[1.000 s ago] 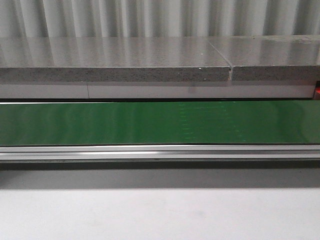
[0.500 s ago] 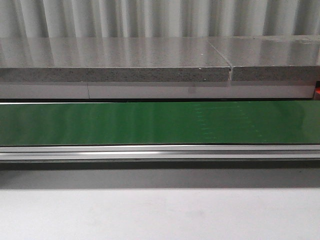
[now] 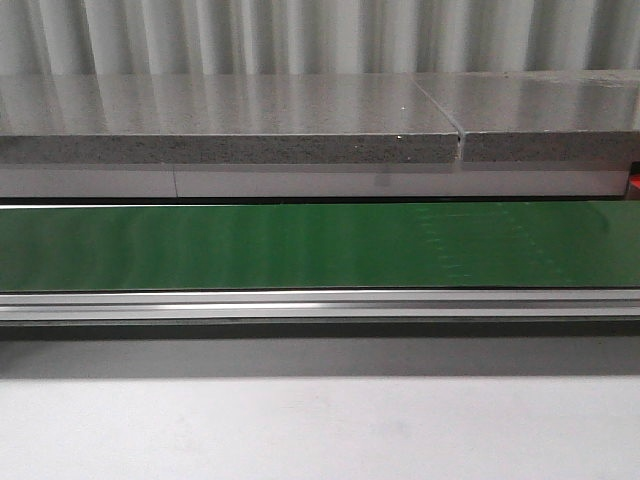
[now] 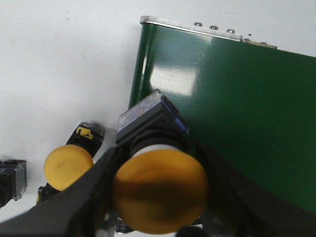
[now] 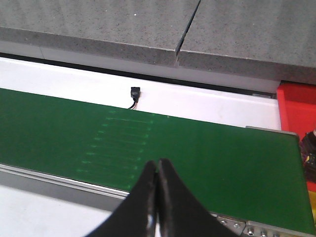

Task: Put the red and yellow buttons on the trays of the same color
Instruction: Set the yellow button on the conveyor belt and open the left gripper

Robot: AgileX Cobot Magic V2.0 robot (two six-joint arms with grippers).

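Observation:
In the left wrist view my left gripper (image 4: 158,197) is shut on a yellow button (image 4: 159,180) with a dark grey body, held over the end of the green belt (image 4: 237,113). A second yellow button (image 4: 67,167) lies on the white table beside it. My right gripper (image 5: 158,165) hangs shut and empty above the near edge of the belt (image 5: 197,148). A red tray (image 5: 296,111) shows past the belt's end, with something dark (image 5: 310,148) at its edge. No red button and only part of a yellow tray is in view. Neither gripper shows in the front view.
A grey-black block (image 4: 10,177) lies cut off at the frame's edge near the loose button. A small black connector (image 5: 134,94) sits on the white strip behind the belt. Grey stone slabs (image 3: 230,120) run along the back. An aluminium rail (image 3: 320,303) borders the belt's front.
Faint pale marks on the green belt have drifted to the right in the front view. Nothing else there differs.

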